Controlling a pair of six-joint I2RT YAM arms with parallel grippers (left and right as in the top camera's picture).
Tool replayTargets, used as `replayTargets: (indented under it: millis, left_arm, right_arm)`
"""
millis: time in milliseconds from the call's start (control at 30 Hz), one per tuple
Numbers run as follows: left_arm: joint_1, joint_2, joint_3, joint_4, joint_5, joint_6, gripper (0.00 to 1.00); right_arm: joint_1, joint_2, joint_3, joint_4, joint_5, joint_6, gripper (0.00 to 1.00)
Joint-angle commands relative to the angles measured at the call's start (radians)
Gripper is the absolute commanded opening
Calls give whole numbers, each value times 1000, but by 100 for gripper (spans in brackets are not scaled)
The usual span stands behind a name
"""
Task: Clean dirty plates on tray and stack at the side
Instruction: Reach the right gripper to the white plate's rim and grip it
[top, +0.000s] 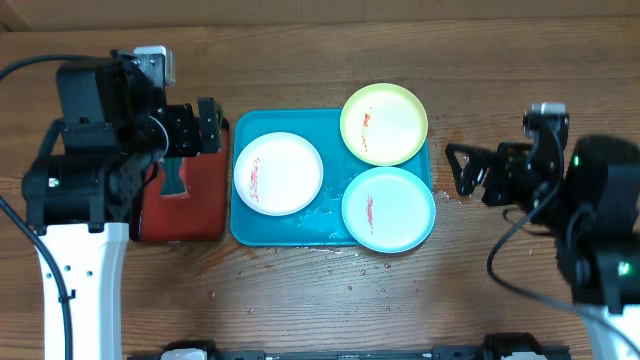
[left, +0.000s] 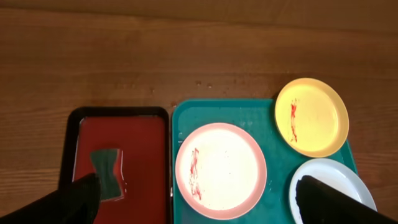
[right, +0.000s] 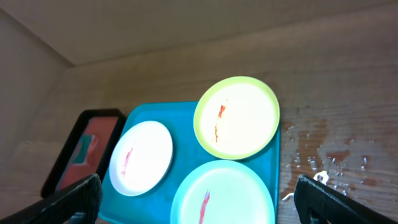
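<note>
The turquoise tray lies flat in the middle of the table, and its floor is wet at the near side. The white plate rests face up in its left half. The lime-green-rimmed plate sits at the far right corner, overhanging the rim. The cyan-rimmed plate lies at the near right corner, just beside the green one. Each plate carries a small red smear.

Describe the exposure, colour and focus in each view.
Overhead: evenly lit, the white plate blown out at its centre. Left wrist: warm cast, the lime-rimmed plate reads yellow, the fingers dark and blurred. Right wrist: the cyan-rimmed plate glares, upper left dim, water drops on the table glint.
</note>
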Motion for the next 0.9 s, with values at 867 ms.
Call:
replayTargets:
  millis: [867]
  left_arm:
    - [25,415,430,-401,-248,-170,94]
  right_arm:
    - [417,628,176,203,223,316,65]
